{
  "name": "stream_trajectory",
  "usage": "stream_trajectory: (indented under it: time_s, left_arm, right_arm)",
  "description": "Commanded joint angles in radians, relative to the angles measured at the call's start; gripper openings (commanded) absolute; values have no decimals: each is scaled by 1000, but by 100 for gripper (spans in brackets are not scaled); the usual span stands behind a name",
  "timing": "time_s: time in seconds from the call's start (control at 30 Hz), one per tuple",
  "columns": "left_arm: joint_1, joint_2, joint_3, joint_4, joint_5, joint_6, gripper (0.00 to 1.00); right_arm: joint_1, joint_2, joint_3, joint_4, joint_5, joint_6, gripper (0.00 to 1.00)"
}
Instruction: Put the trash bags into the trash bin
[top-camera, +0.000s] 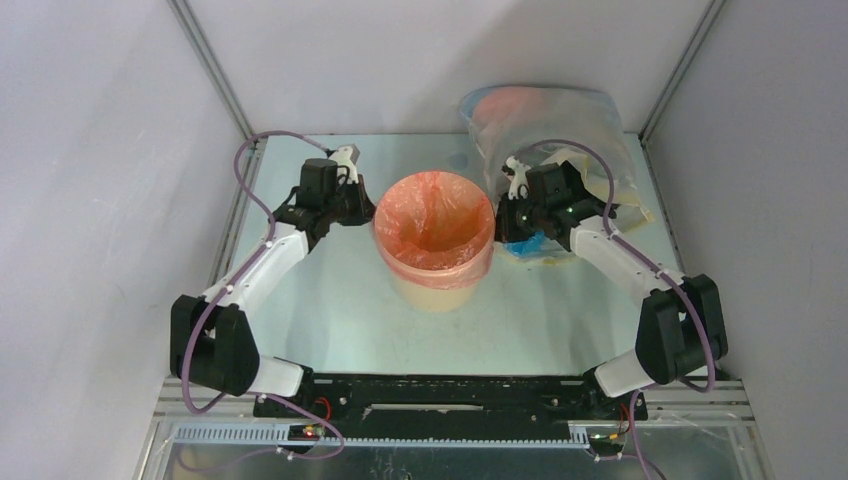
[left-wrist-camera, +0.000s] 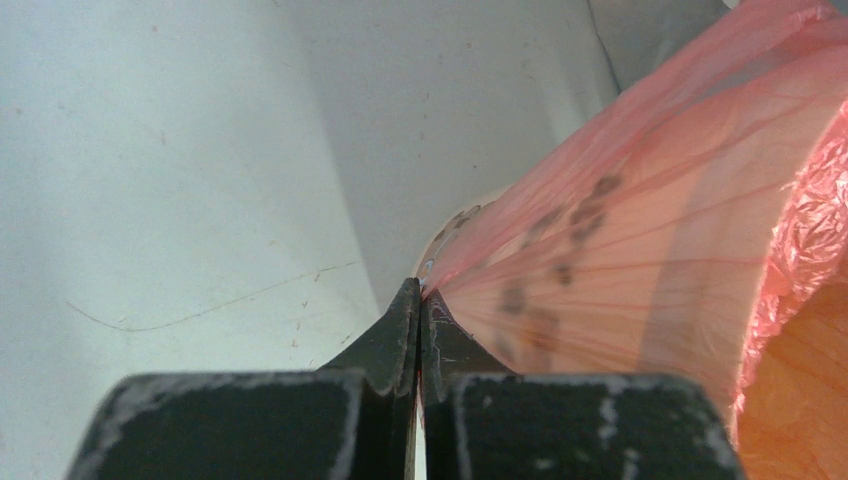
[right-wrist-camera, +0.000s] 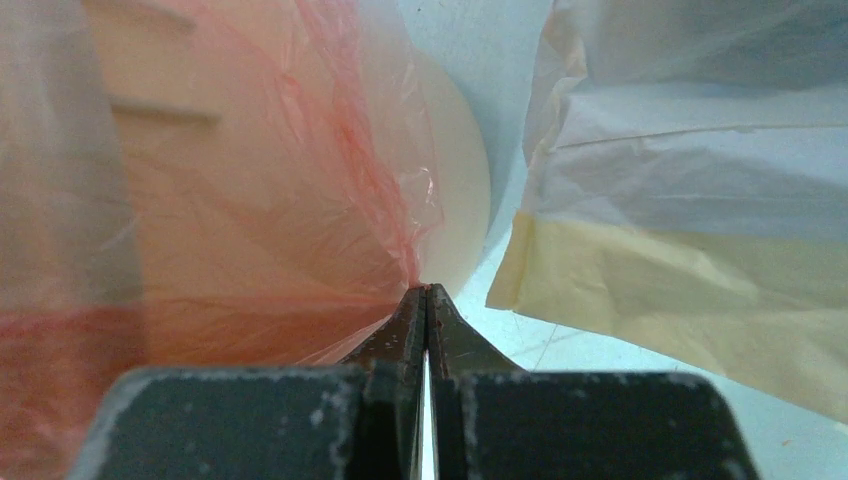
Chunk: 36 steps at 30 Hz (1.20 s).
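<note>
Left gripper (left-wrist-camera: 419, 300) has its fingers pressed together on the pink trash bag (left-wrist-camera: 640, 250) film at 9 o'clock of the trash bin (top-camera: 440, 292). Right gripper (right-wrist-camera: 427, 300) pinches it at 3 o'clock.

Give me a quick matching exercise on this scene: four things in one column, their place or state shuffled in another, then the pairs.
1 trash bin
2 pink bag
3 heap of pale bags
4 left end effector

A shut on the pink bag
B far right of the table
C cream, between the two arms
D lining the bin, folded over its rim

Pairs: 1-C, 2-D, 3-B, 4-A
</note>
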Motion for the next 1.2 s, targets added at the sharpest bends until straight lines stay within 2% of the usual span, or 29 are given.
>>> stream_trajectory:
  time_s: [0.0,0.2,0.53,1.0,1.07,1.1,1.17]
  left_arm:
    - [4,3,23,-6,-74,1,0]
    - [6,13,16,-11,-162,-13,0]
    - [44,-8,-20,18,-183,-32,0]
    - [59,-181,-157,128,-249,-119,0]
    - [59,-199,-176,139,-262,-129,4]
    - [59,-208,-184,142,-266,-135,11]
    - [60,-233,-194,147,-267,-144,30]
  right_arm:
    - [24,-45,-25,144,42,44,0]
    - [68,-12,-55,215,77,65,0]
    - [154,54,-55,291,112,89,0]
    - [119,17,-54,254,225,86,0]
    - [119,-4,-56,247,234,76,0]
    - [120,-20,-55,241,246,70,8]
    - [125,-68,-54,228,288,61,32]
